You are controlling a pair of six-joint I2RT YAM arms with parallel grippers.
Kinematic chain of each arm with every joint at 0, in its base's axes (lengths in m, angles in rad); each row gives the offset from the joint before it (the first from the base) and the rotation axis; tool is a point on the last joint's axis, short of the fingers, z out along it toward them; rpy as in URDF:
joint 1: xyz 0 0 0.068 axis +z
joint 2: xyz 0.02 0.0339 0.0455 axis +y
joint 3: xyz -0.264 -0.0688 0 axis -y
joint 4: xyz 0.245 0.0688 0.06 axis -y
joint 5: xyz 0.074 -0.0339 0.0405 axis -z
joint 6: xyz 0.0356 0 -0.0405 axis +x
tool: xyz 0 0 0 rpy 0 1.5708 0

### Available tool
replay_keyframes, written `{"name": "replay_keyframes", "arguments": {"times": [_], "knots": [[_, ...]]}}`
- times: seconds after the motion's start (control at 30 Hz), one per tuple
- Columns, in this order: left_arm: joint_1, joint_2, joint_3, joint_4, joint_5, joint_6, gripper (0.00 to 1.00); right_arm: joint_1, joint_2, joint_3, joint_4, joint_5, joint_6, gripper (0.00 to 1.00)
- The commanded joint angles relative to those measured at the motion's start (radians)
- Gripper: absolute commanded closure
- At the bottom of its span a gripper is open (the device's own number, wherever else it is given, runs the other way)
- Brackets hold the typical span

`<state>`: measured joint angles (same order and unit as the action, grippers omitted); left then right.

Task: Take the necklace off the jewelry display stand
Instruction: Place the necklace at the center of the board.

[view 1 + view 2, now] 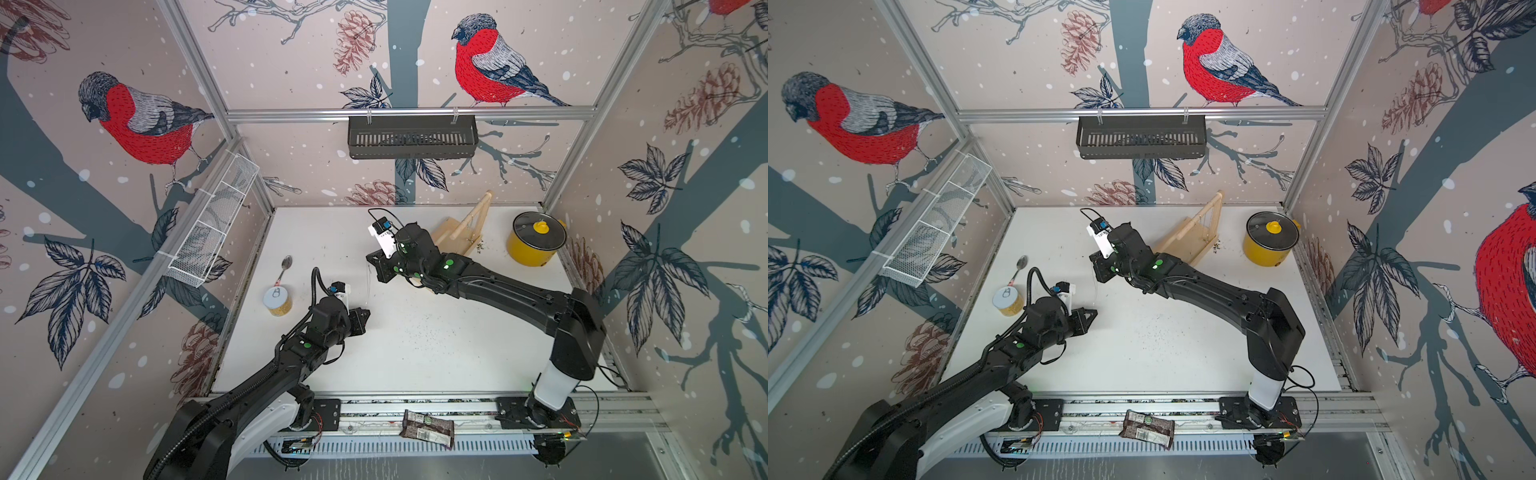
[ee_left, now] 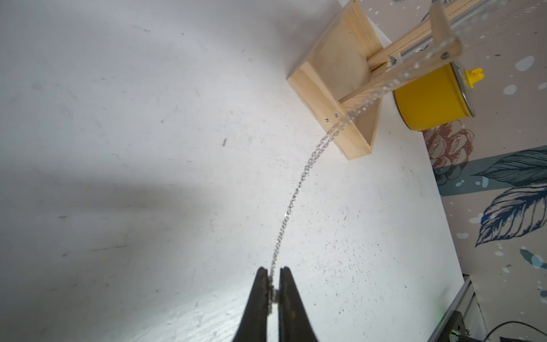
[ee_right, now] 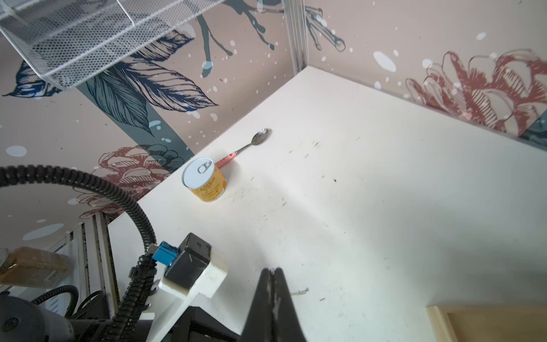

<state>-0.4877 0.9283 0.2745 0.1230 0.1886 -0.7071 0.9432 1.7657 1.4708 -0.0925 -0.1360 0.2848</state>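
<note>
Two end effectors sit close together over the white tabletop (image 1: 415, 353), neither touching the other. The left end effector (image 2: 273, 271) has its jaws pinched onto the necklace (image 2: 296, 192), a thin silver chain caught between the fingertips with only a narrow gap left. From that pinch the chain rises in a shallow arc, clear of the tabletop, to the right end effector's fingertips, only passing in front of the jewelry display stand (image 2: 334, 80) in the left wrist view.

The right end effector (image 3: 273, 271) has its fingers pressed together on the upper end of the chain. In both top views it lies just beyond the left end effector (image 1: 361, 318), between it and the stand (image 1: 449, 237) (its own wrist hides part of the tray base).

Past the stand, farther from both end effectors, stands a yellow pot (image 1: 536, 245) with its lid on. On the opposite side of the left end effector, well away from the stand, a can (image 1: 277, 300) stands upright with a spoon (image 1: 286, 266) lying just behind it.
</note>
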Motion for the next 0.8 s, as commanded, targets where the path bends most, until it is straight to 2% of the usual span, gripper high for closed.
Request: {"name": "replay_keyframes", "arguments": {"times": [0.0, 0.43, 0.57, 0.77], "knots": [[0.010, 0.019, -0.003, -0.038, -0.008, -0.029, 0.90, -0.004, 0.040, 0.002, 0.042, -0.058, 0.014, 0.96], [0.053, 0.123, 0.038, -0.159, 0.024, -0.063, 0.90, -0.027, 0.229, 0.047, 0.097, -0.152, 0.048, 0.97], [0.096, 0.153, 0.037, -0.205, 0.015, -0.084, 0.91, -0.036, 0.279, 0.079, 0.101, -0.170, 0.048, 0.97], [0.162, 0.155, 0.003, -0.185, 0.032, -0.090, 0.91, -0.045, 0.358, 0.143, 0.100, -0.191, 0.060, 0.97]]}}
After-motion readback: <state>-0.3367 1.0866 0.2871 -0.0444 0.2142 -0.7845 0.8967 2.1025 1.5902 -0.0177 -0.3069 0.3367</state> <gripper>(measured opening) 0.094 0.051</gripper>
